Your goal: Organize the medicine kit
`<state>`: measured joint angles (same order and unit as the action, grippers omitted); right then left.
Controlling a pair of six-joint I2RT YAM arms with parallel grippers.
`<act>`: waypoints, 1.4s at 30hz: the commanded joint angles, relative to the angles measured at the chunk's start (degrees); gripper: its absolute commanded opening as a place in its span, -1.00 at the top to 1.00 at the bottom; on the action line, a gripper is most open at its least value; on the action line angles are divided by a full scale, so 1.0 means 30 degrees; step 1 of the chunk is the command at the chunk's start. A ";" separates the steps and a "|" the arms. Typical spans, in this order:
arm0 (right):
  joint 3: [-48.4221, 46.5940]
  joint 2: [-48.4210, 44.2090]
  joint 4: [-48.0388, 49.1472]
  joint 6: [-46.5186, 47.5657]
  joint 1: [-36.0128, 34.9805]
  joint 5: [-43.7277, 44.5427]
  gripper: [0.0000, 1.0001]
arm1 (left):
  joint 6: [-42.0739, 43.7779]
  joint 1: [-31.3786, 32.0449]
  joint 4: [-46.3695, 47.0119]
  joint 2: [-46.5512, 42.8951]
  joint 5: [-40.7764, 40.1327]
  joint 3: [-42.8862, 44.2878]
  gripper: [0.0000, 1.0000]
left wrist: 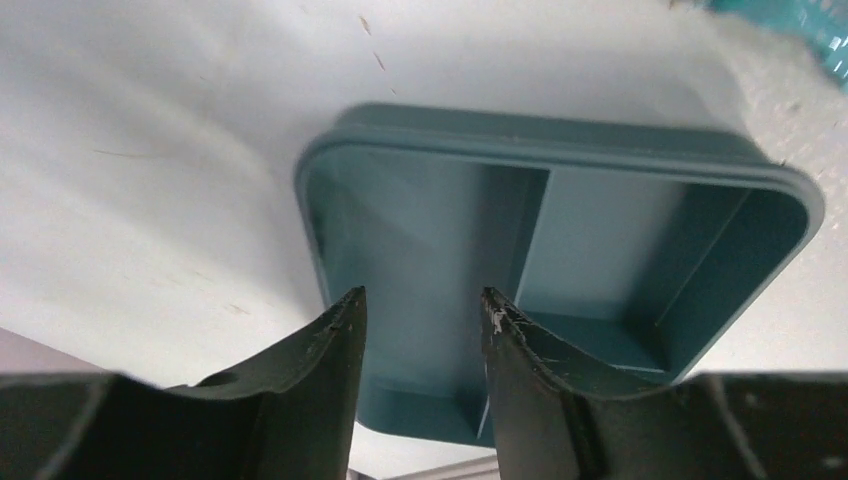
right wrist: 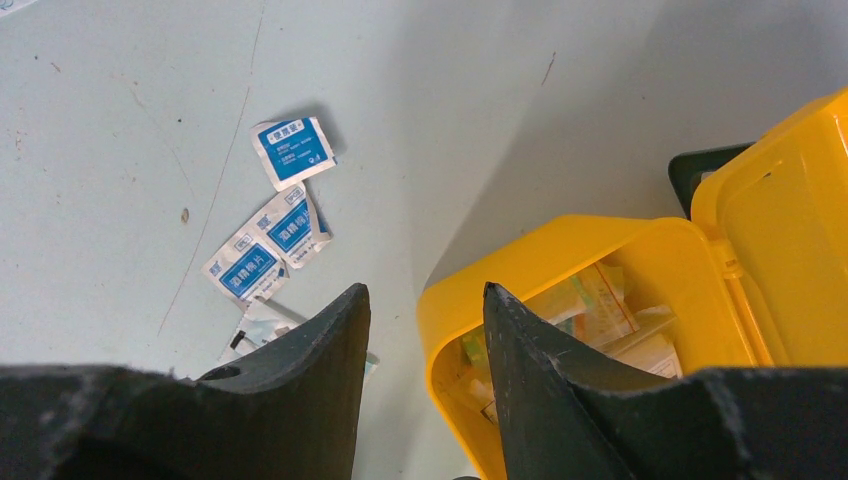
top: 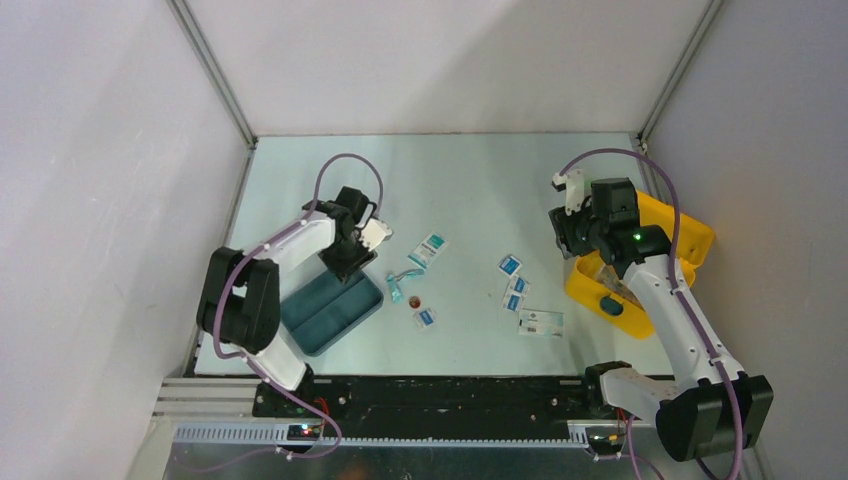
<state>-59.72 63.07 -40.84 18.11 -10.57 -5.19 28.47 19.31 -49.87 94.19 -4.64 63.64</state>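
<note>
Yellow medicine kit [right wrist: 530,250] lies open just beneath the right hand [right wrist: 425,300], which is spread and empty; left hand [left wrist: 423,305] likewise.

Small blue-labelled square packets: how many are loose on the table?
4 packets: one lies alone left of the medicine kit, two lie together just nearer the arms, one sits mid-table near the teal tray. Others may hide inside the kit.
</note>
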 commanded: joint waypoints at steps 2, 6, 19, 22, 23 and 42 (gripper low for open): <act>-0.0630 -0.0368 0.0438 0.0177 -0.0109 0.0104 0.00 | 0.0498 0.0021 -0.0437 -0.1140 -0.0210 -0.1471 -0.04; -0.0631 -0.0354 0.0431 0.0229 -0.0145 0.0098 0.01 | 0.1668 -0.0027 -0.1361 -0.1973 0.0540 -0.2403 -0.04; -0.0629 -0.0344 0.0595 0.0113 -0.0211 -0.0166 0.01 | 0.2055 -0.0431 -0.2041 -0.3093 -0.0216 -0.4221 0.14; -0.0629 -0.0372 0.0564 0.0163 -0.0274 -0.0155 0.01 | 0.2039 -0.0641 -0.1991 -0.2434 0.0417 -0.3997 0.30; -0.0651 -0.0391 0.0537 0.0208 -0.0283 -0.0111 0.01 | 0.2064 -0.0710 -0.1925 -0.2177 0.0628 -0.3871 0.33; -0.0631 -0.0452 0.0598 0.0407 -0.0342 0.0132 0.01 | 0.3818 -0.0841 -0.0734 -0.3240 -0.0242 -0.4498 1.00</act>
<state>-59.72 62.67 -40.82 18.96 -11.20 -5.19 35.88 17.10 -52.77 89.89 -4.12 50.63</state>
